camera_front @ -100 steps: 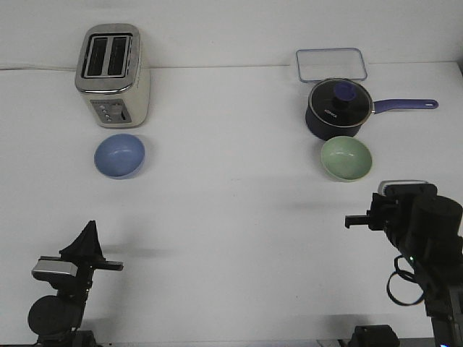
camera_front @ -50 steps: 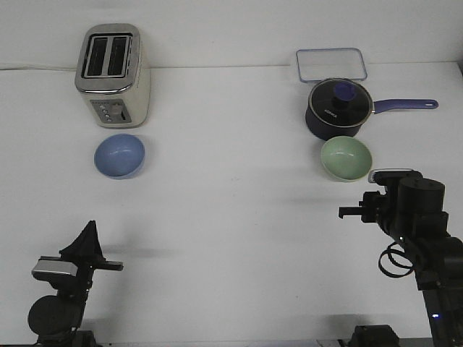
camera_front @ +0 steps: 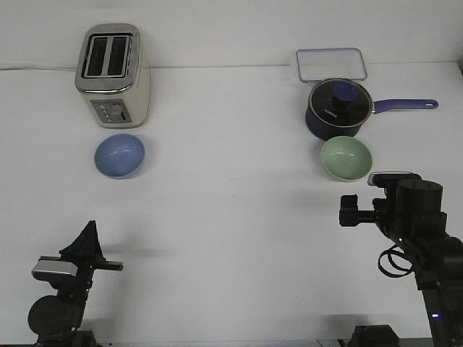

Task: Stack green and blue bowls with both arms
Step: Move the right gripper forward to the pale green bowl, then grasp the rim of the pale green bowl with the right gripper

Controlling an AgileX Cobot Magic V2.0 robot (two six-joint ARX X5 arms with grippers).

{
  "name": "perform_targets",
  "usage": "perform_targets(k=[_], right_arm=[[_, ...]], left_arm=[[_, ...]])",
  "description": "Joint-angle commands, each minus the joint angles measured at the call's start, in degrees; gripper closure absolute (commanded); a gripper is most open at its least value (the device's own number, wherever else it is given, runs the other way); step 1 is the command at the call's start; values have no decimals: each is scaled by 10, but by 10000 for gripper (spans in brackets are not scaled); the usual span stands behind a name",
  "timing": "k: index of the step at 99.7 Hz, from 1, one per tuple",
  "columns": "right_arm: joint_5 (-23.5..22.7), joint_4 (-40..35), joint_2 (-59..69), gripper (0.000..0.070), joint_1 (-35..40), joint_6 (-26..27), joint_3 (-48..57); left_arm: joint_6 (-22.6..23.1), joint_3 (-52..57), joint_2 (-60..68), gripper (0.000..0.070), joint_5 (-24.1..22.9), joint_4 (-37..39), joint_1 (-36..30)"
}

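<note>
Right gripper (camera_front: 350,215), jaws open, is rotating near the desk's (camera_front: 231,217) right edge, readying for the green bowl (camera_front: 346,158); left gripper (camera_front: 90,249) is idling, jaws closed.

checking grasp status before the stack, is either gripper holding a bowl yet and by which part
Nothing is held. The right gripper is near the green bowl but apart from it; the left gripper is far from the blue bowl.

A staged test bench, not a home kitchen; bare white table (camera_front: 231,217); toaster (camera_front: 112,74) upper left; pot (camera_front: 340,108) upper right.
</note>
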Motion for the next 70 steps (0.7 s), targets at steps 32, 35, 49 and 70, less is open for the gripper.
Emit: perform_targets(k=[32, 35, 49, 70], right_arm=[[-18, 38, 171, 46, -87, -14, 69], [-23, 44, 189, 46, -93, -14, 75], [-28, 86, 272, 46, -108, -18, 101], [-27, 142, 374, 46, -109, -29, 133]], left_arm=[[3, -11, -1, 688, -2, 7, 0], [3, -11, -1, 688, -2, 7, 0], [3, -11, -1, 688, -2, 7, 0], [3, -11, -1, 688, -2, 7, 0]])
